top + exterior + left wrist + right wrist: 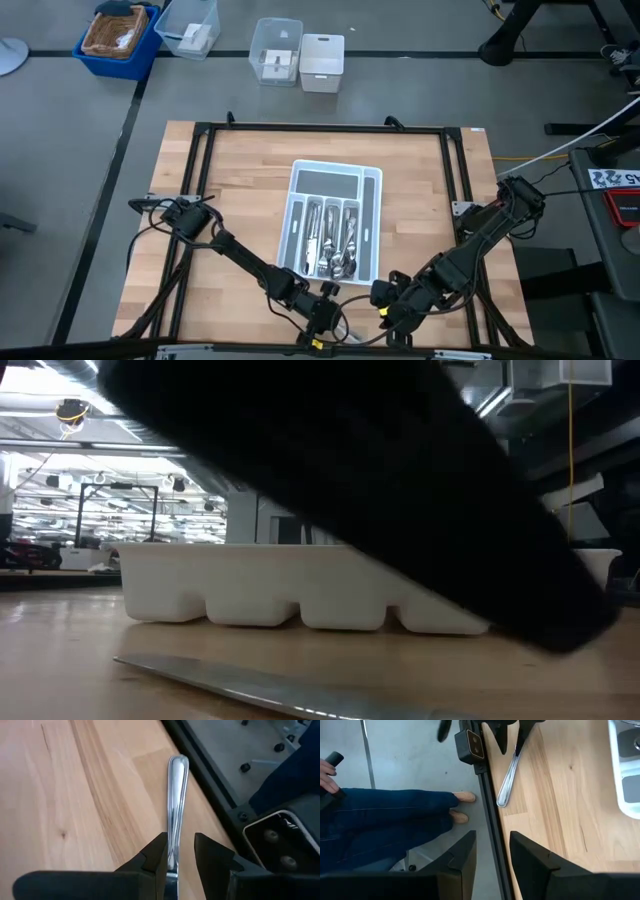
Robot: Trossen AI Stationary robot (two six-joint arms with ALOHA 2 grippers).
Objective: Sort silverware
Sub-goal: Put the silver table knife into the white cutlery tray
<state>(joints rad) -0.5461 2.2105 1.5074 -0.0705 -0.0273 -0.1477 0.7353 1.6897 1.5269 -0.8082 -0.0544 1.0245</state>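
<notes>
- Desk [240, 180]: one wooden top with a black frame around it; two dark arms reach in from the left and right sides.
- Tray [372, 215]: one white divided tray at the middle of the desk. It has one crosswise slot at the far end and several lengthwise slots; the exact slot count is not clear.
- Silverware in tray [335, 248]: a cluster of shiny pieces lies in the middle lengthwise slots. They overlap too much to count or sort by type. The outer slots look bare of metal.
- Loose silverware: one piece, by its handle [176, 795], lies flat on the desk near the front edge, just short of the tray's near end — well apart from the pieces in the tray.
- Left gripper [179, 851]: low at the front edge of the desk, fingers set on either side of that one handle. One finger touches the metal; a gap shows at the other, so the jaws are partly parted and not clamped tight.
- Right gripper [492, 850]: also at the front edge, beside the left one, over the desk's black rim. The jaws stand partly apart with nothing between them.
- Beyond the desk edge: one seated person in blue jeans [385, 815], two tan shoes [460, 806] on the floor.
- Floor past the far side: four bins — one blue bin [118, 40], three clear or white bins [300, 55].
</notes>
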